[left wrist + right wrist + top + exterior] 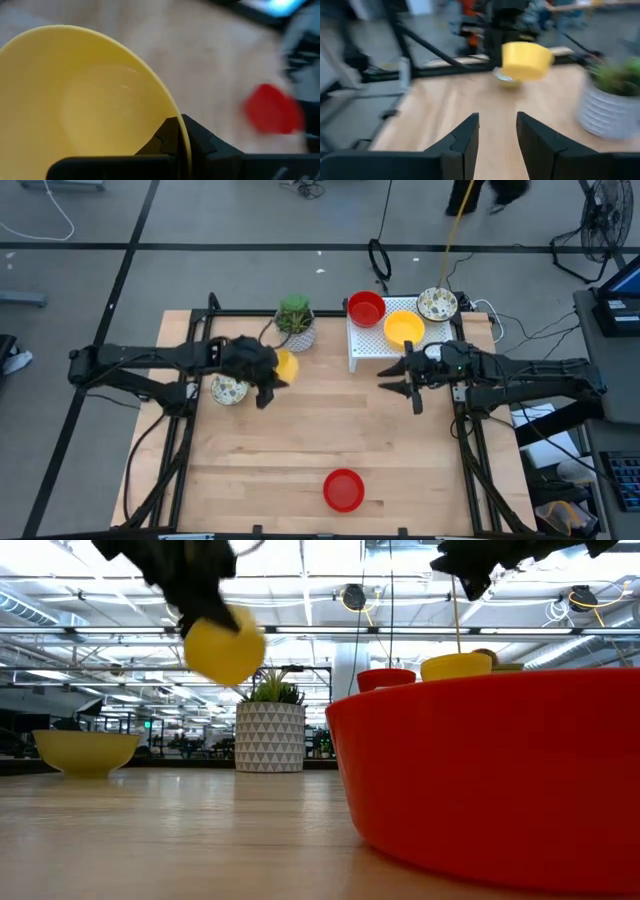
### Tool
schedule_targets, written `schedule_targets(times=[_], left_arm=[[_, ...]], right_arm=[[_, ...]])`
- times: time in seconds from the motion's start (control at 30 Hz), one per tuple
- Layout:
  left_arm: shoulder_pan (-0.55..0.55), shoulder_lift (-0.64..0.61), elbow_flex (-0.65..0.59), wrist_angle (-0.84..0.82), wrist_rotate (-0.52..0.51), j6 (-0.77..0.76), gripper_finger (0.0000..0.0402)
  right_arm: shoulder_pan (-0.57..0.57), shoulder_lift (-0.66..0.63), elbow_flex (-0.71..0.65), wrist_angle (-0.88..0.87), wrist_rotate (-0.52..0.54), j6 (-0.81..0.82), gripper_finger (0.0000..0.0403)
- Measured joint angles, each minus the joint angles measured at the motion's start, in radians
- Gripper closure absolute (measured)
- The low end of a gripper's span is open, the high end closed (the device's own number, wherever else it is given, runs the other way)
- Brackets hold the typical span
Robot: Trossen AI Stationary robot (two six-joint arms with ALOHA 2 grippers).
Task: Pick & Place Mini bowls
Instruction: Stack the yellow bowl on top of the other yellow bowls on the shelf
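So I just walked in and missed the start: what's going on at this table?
The left hand is shut on a yellow bowl, holding it in the air beside the plant pot. The right hand hangs open and empty by the white rack, which holds another yellow bowl. A red bowl sits at the table's front.

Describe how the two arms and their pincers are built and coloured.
Both arms are dark, near black, jointed segments reaching in from the table's sides. The left pincer and right pincer each end in two matte black, angular fingers with flat inner faces. No markings are readable.
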Motion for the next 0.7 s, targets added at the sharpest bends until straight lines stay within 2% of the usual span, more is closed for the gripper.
schedule_targets(times=[0.1,0.3,0.53,0.7], left_arm=[[-0.087,0.011,0.0,0.147,0.054,0.026,0.0392],[-0.234,0.051,0.0,0.388,0.13,0.122,0.0392],[-0.359,0.126,0.0,0.586,0.179,0.22,0.0396],[-0.422,0.214,0.0,0.69,0.355,0.326,0.0387]], right_arm=[[0.042,0.036,-0.029,0.133,-0.056,0.0,0.0284],[0.126,0.153,-0.096,0.42,-0.057,-0.001,0.0284],[0.204,0.31,-0.098,0.581,-0.061,-0.095,0.0284],[0.24,0.399,-0.099,0.719,-0.202,-0.127,0.0284]])
